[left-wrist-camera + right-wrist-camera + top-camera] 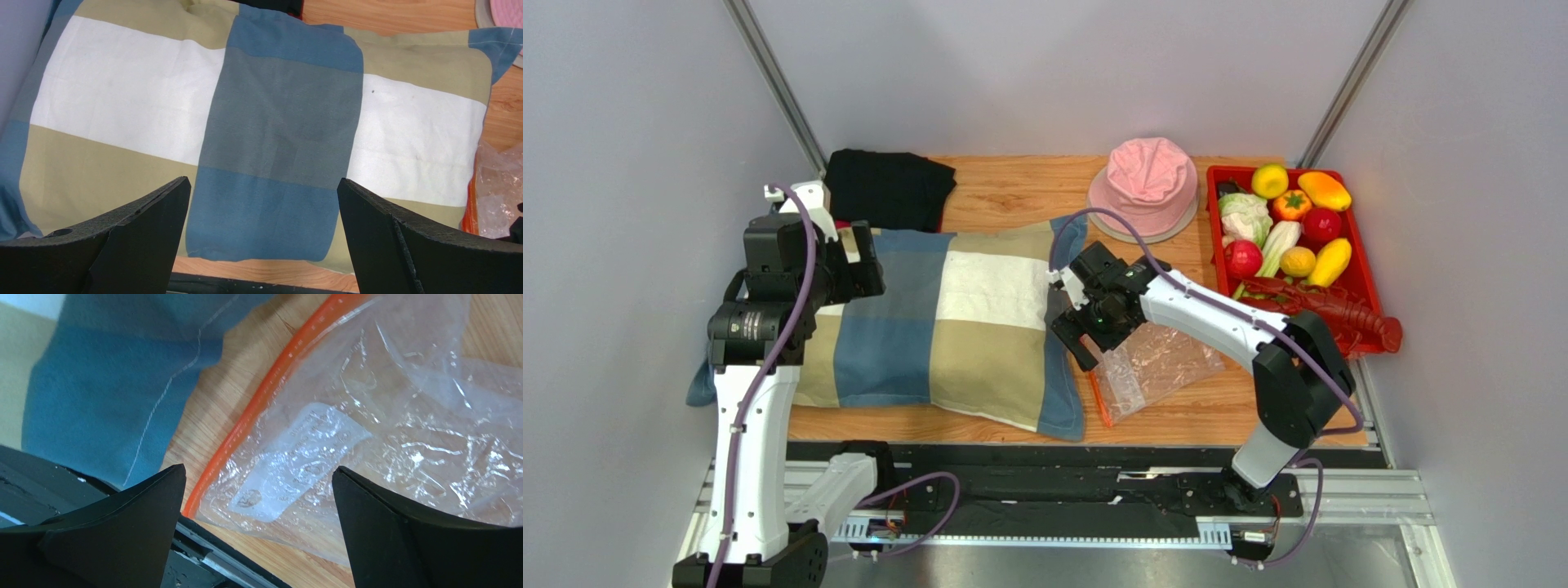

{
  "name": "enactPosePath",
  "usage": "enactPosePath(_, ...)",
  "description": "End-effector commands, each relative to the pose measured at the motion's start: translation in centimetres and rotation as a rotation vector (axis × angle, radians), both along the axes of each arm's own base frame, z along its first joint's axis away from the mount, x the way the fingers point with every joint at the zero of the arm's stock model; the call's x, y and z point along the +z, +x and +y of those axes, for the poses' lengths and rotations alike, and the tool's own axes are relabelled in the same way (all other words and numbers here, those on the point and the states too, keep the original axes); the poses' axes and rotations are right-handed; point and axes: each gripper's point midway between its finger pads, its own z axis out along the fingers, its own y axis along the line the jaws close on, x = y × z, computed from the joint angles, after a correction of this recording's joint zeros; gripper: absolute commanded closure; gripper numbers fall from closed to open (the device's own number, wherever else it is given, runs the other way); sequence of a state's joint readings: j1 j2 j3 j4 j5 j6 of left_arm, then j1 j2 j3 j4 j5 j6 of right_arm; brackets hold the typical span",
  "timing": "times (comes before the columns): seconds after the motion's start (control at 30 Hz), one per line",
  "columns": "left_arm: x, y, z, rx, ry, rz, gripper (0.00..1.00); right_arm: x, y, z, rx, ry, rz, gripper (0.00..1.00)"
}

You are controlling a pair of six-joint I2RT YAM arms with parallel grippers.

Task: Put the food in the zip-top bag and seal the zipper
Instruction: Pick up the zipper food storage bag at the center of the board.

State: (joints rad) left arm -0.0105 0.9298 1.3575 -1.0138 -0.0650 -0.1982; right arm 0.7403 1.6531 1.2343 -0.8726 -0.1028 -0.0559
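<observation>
The clear zip-top bag (pixel 1157 368) lies flat on the wooden table by the pillow's right edge, its orange-red zipper (pixel 1097 398) along the left side. In the right wrist view the bag (pixel 380 429) and zipper (pixel 258 404) lie below the jaws. My right gripper (pixel 1085 331) is open and empty, hovering over the bag's left end. The food (pixel 1284 227), toy fruits and vegetables, sits in the red tray (pixel 1361 276) at the back right. My left gripper (pixel 857 260) is open and empty above the pillow's left end. The bag's edge also shows in the left wrist view (pixel 497 190).
A checked blue, beige and white pillow (pixel 940 321) covers the table's left and middle. A pink hat (pixel 1149 181) and a black cloth (pixel 889 186) lie at the back. A red toy lobster (pixel 1326 312) hangs over the tray's front edge.
</observation>
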Motion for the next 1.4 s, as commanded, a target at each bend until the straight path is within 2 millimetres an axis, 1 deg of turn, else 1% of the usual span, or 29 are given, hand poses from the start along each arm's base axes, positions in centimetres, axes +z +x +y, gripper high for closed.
enactPosePath(0.0, 0.7, -0.2, 1.5, 0.089, 0.007, -0.043, 0.01, 0.0, 1.4, 2.4, -0.040, 0.029, -0.045, 0.10)
enactPosePath(0.13, 0.7, -0.4, 1.9, 0.107, 0.016, -0.047, 0.01, -1.6, 2.0, 2.7, -0.065, -0.007, -0.021, 0.13)
enactPosePath(0.27, 0.4, -0.5, 1.5, 0.096, -0.003, -0.041, 0.01, -2.9, 3.3, 2.7, -0.092, -0.054, -0.029, 0.21)
enactPosePath(0.3, 0.3, -0.5, 1.3, 0.089, -0.009, -0.038, 0.01, -3.0, 3.5, 2.8, -0.099, -0.054, -0.026, 0.29)
enactPosePath(0.37, 0.2, -0.4, 1.0, 0.084, -0.026, -0.029, 0.01, -2.9, 3.7, 3.1, -0.101, -0.051, -0.028, 0.37)
enactPosePath(0.4, 0.1, -0.3, 0.9, 0.077, -0.030, -0.024, 0.01, -2.9, 3.8, 3.0, -0.104, -0.052, -0.028, 0.49)
enactPosePath(0.47, 0.0, -0.1, 0.4, 0.052, -0.046, -0.017, 0.01, -2.7, 4.1, 2.8, -0.114, -0.054, -0.034, 0.62)
enactPosePath(0.5, -0.1, 0.0, 0.1, 0.027, -0.045, -0.015, 0.01, -2.3, 4.2, 2.6, -0.120, -0.051, -0.038, 0.83)
enactPosePath(0.53, -0.1, 0.2, -0.4, -0.007, -0.049, -0.012, 0.01, -2.1, 4.3, 2.2, -0.124, -0.053, -0.038, 0.91)
enactPosePath(0.57, 0.1, 0.2, -1.6, -0.077, -0.079, -0.020, 0.01, -1.6, 4.7, 2.0, -0.132, -0.048, -0.044, 0.99)
enactPosePath(0.6, 0.3, 0.2, -2.2, -0.106, -0.092, -0.029, 0.01, -1.2, 5.1, 1.1, -0.154, -0.054, -0.039, 1.00)
enactPosePath(0.67, 1.0, 0.3, -4.0, -0.212, -0.130, -0.067, 0.01, 0.5, 5.3, 0.5, -0.169, -0.015, -0.047, 1.00)
enactPosePath(0.7, 1.1, 0.3, -4.5, -0.238, -0.143, -0.076, 0.01, 1.1, 5.5, -0.4, -0.193, -0.004, -0.039, 1.00)
enactPosePath(0.73, 1.8, 0.6, -5.0, -0.265, -0.157, -0.116, 0.01, 2.9, 5.6, -0.8, -0.200, 0.038, -0.064, 1.00)
enactPosePath(0.77, 2.0, 0.4, -6.3, -0.334, -0.190, -0.125, 0.01, 3.8, 5.4, -0.6, -0.198, 0.087, -0.048, 1.00)
enactPosePath(0.8, 2.4, 0.4, -6.8, -0.363, -0.206, -0.141, 0.01, 5.1, 5.8, -1.5, -0.230, 0.127, -0.051, 1.00)
enactPosePath(0.83, 3.1, 0.5, -7.9, -0.413, -0.243, -0.172, 0.01, 7.2, 5.4, -1.1, -0.222, 0.212, -0.052, 1.00)
enactPosePath(0.9, 3.7, 1.0, -9.0, -0.470, -0.271, -0.200, 0.01, 9.9, 6.3, -1.7, -0.258, 0.296, -0.084, 1.00)
enactPosePath(0.93, 4.0, 0.6, -10.7, -0.539, -0.293, -0.202, 0.01, 12.2, 5.8, -1.4, -0.242, 0.372, -0.100, 1.00)
enactPosePath(1.0, 3.6, 1.1, -12.2, -0.595, -0.299, -0.205, 0.01, 14.7, 6.3, -1.7, -0.263, 0.464, -0.126, 1.00)
enactPosePath(1.07, 3.1, 1.4, -14.0, -0.651, -0.291, -0.187, 0.01, 17.5, 5.8, -1.8, -0.255, 0.562, -0.148, 1.00)
enactPosePath(1.1, 2.5, 2.3, -14.7, -0.668, -0.297, -0.161, 0.01, 18.4, 5.8, -1.6, -0.260, 0.600, -0.164, 1.00)
enactPosePath(1.13, 2.5, 2.3, -15.6, -0.702, -0.308, -0.144, 0.01, 18.9, 5.4, -1.5, -0.259, 0.633, -0.153, 1.00)
enactPosePath(1.17, 3.1, 2.6, -16.2, -0.727, -0.315, -0.145, 0.02, 20.0, 4.9, -1.6, -0.259, 0.673, -0.158, 1.00)
enactPosePath(1.2, 2.3, 3.4, -16.9, -0.745, -0.320, -0.109, 0.03, 20.8, 4.8, -1.3, -0.260, 0.715, -0.160, 1.00)
enactPosePath(1.23, 2.1, 3.3, -18.2, -0.785, -0.316, -0.094, 0.08, 20.7, 4.3, -1.1, -0.256, 0.740, -0.144, 1.00)
enactPosePath(1.27, 2.7, 3.4, -19.0, -0.810, -0.306, -0.103, 0.10, 21.1, 4.0, -1.0, -0.249, 0.763, -0.150, 1.00)
enactPosePath(1.3, 1.9, 3.9, -20.0, -0.829, -0.299, -0.076, 0.12, 22.4, 3.9, -0.8, -0.246, 0.811, -0.179, 1.00)
enactPosePath(1.37, 2.2, 3.1, -22.5, -0.900, -0.304, -0.061, 0.16, 21.8, 3.6, -0.4, -0.257, 0.849, -0.156, 1.00)
